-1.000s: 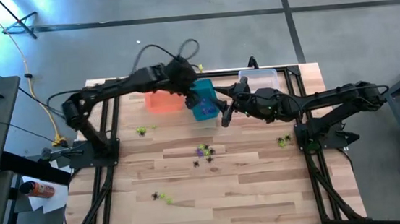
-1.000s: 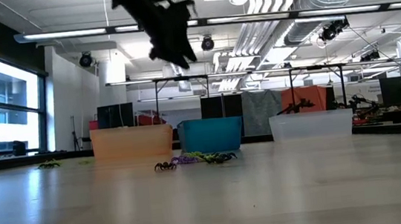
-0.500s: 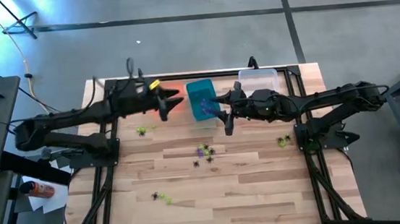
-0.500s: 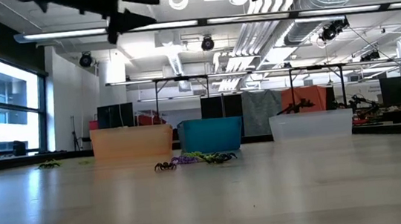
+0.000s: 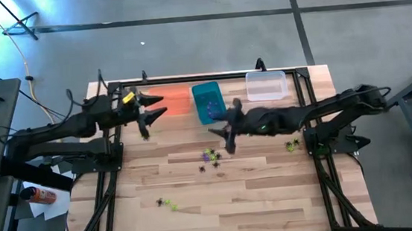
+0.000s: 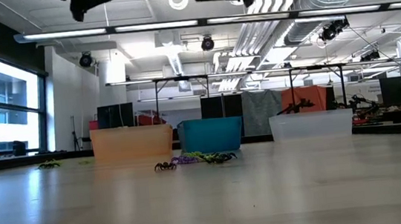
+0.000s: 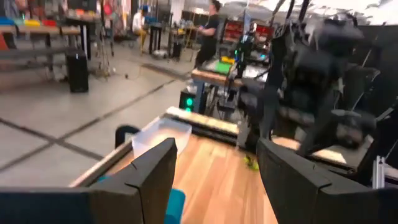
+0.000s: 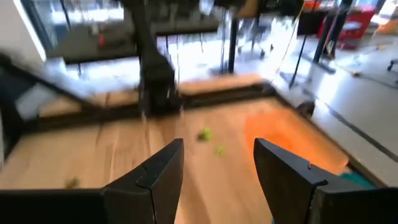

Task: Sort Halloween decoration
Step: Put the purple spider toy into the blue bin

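Halloween decoration lies scattered over the wooden table (image 5: 258, 193) in small groups: a cluster (image 5: 210, 158) of purple, yellow-green and black trinkets sits near the middle, just in front of the teal bin (image 5: 206, 102). Another little group (image 5: 166, 203) rests nearer the front edge on the left half. A yellow-green piece (image 5: 292, 145) lies by the base of the right arm, and one more (image 5: 146, 135) lies on the left side, below the left gripper.

Three bins stand in a row along the far edge: the orange bin (image 5: 174, 97), the teal one beside it, and the clear bin (image 5: 266, 85) on the right. From table height they line up the same way, with the middle cluster (image 6: 194, 159) in front of the teal one.

Both arms hang high above the table and hold nothing. The left gripper (image 5: 150, 114) is out over the table's left side, near the orange bin, its jaws spread apart with only air between them. The right gripper (image 5: 222, 133) hovers above the space between the teal bin and the middle cluster, jaws likewise spread and empty.

People stand among benches in the room beyond the table.
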Robot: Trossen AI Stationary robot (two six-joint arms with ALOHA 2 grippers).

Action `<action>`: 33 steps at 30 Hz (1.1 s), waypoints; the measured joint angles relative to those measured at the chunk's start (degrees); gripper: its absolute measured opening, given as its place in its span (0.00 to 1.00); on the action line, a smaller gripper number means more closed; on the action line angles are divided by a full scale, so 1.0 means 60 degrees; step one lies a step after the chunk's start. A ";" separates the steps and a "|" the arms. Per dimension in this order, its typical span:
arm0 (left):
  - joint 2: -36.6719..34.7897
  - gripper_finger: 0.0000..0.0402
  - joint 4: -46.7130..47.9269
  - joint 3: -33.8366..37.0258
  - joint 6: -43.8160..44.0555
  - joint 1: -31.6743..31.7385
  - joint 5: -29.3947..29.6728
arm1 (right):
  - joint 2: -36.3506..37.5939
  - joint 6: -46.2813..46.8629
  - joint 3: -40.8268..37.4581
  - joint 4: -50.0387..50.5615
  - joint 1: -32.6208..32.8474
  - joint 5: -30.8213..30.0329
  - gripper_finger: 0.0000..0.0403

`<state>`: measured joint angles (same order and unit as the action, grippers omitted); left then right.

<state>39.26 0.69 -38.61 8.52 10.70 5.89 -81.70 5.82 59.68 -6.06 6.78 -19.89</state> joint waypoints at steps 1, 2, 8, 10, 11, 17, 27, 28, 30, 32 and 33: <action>-0.0138 0.53 0.0068 0.0000 -0.0076 0.0000 0.0000 | -0.0282 -0.0004 0.0349 0.0603 0.0122 -0.0061 0.48; -0.0261 0.53 0.0176 0.0000 -0.0117 0.0000 0.0000 | -0.0600 -0.0024 0.0740 0.1287 0.0244 -0.0106 0.48; -0.0591 0.53 0.0271 0.0000 -0.0125 0.0000 0.0026 | -0.2596 0.0074 0.2993 0.4877 0.0656 -0.0018 0.48; -0.0600 0.53 0.0273 0.0000 -0.0129 0.0000 0.0104 | -0.3188 0.0240 0.3596 0.5480 0.0646 0.0339 0.48; -0.0596 0.53 0.0280 0.0000 -0.0128 0.0001 0.0124 | -0.3491 0.0316 0.3861 0.5737 0.0612 0.0580 0.48; -0.0593 0.53 0.0280 0.0000 -0.0039 0.0007 0.0235 | -0.5000 0.0960 0.4657 0.6082 0.0345 0.1941 0.48; -0.0588 0.53 0.0276 0.0000 0.0275 0.0007 0.0403 | -0.6703 0.3225 0.4692 0.6100 0.0164 0.2776 0.48; -0.0568 0.53 0.0275 0.0000 0.0287 0.0007 0.0404 | -0.6787 0.3225 0.4692 0.6121 0.0172 0.2720 0.48; -0.0528 0.53 0.0289 0.0000 0.0291 0.0007 0.0408 | -0.6914 0.3274 0.4692 0.6118 0.0171 0.2589 0.48; -0.0505 0.53 0.0280 0.0000 0.0291 0.0007 0.0408 | -0.6957 0.3302 0.4692 0.6100 0.0172 0.2478 0.48; -0.0479 0.53 0.0267 -0.0002 0.0291 0.0007 0.0408 | -0.6973 0.3288 0.4692 0.6100 0.0172 0.2390 0.48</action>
<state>36.38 2.29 -38.62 10.26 10.74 8.34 -123.54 25.55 87.83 30.55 7.81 -5.55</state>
